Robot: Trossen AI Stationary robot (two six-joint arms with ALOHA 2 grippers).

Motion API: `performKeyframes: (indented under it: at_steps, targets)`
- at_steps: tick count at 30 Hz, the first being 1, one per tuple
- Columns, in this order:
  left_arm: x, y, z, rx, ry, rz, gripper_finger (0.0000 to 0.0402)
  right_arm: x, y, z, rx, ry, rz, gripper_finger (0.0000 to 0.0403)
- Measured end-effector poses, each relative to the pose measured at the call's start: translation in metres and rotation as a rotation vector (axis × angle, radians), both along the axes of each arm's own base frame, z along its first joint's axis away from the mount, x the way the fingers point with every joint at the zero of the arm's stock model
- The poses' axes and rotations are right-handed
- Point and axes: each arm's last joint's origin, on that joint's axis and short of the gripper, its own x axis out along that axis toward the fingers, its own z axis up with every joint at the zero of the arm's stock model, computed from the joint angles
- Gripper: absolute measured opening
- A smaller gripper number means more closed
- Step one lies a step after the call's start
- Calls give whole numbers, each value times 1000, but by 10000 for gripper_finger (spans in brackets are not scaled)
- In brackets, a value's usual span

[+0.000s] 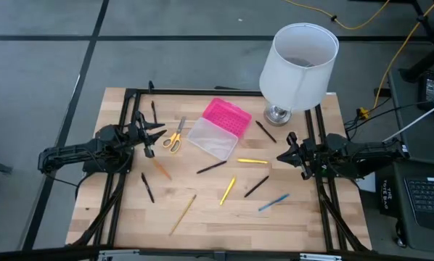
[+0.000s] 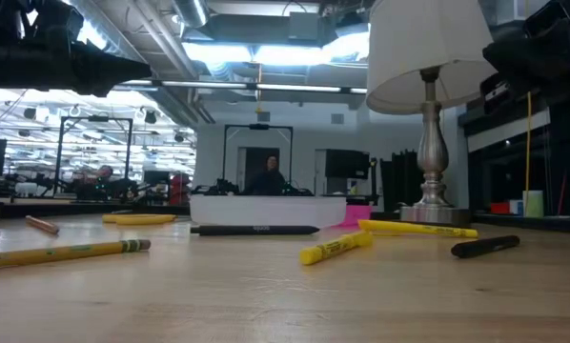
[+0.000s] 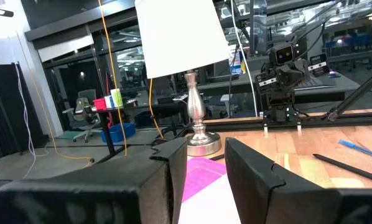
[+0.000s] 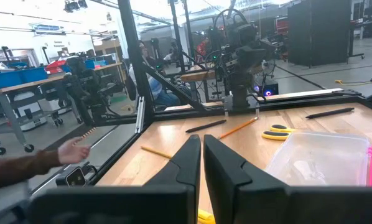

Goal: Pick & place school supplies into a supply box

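Observation:
The supply box lies open at the table's middle, its pink half (image 1: 227, 116) toward the far edge and its clear half (image 1: 213, 138) nearer. Yellow-handled scissors (image 1: 175, 135) lie left of it. Several pens and pencils lie flat on the wood: yellow (image 1: 227, 191), black (image 1: 211, 167), blue (image 1: 273, 202), a pencil (image 1: 182, 214). My left gripper (image 1: 153, 134) hovers at the left beside the scissors, open (image 3: 204, 146), with nothing between its fingers. My right gripper (image 1: 286, 156) hovers at the right, shut (image 4: 201, 138) and holding nothing.
A white-shaded lamp (image 1: 297, 65) stands on its metal base at the far right corner. Black frame rails (image 1: 130, 94) run along the table's edges. In the right wrist view a person's hand (image 4: 74, 151) shows beyond the table's edge.

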Motion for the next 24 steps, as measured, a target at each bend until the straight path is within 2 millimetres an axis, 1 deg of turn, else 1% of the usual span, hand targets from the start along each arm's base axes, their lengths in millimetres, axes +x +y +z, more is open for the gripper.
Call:
performKeyframes:
  at_steps: [7, 12, 20, 24]
  targets:
    - [0, 0, 0, 0, 0, 0, 102, 0, 0, 0, 0, -1, 0, 26]
    - [0, 0, 0, 0, 0, 0, 102, 0, 0, 0, -70, -15, -8, 26]
    - [0, 0, 0, 0, 1, 1, 102, 0, 0, 0, -95, -21, -11, 26]
    - [0, 0, 0, 0, 0, 0, 102, 0, 0, 0, -191, -42, -22, 26]
